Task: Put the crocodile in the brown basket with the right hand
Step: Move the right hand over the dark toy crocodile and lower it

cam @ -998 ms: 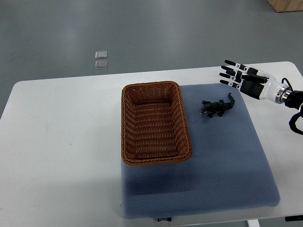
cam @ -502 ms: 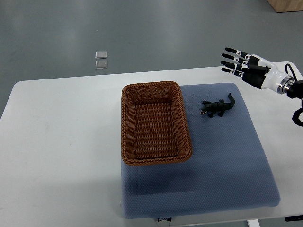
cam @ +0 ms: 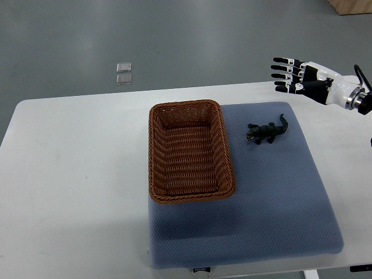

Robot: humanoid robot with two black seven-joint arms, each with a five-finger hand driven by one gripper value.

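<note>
A small dark green toy crocodile (cam: 266,132) lies on the blue mat (cam: 279,197), just right of the brown wicker basket (cam: 190,150), which has nothing in it. My right hand (cam: 289,75) hovers up and to the right of the crocodile, beyond the mat's far right corner, fingers stretched out flat and pointing left, holding nothing. Its white forearm runs off the right edge. The left arm does not show.
The mat and basket rest on a white table (cam: 75,174). Two small clear squares (cam: 123,74) lie on the grey floor beyond the table's far edge. A wooden box corner (cam: 351,6) sits at the top right.
My right hand has risen and drifted slightly up and back toward the right, away from the mat's corner. The crocodile and basket have not moved.
</note>
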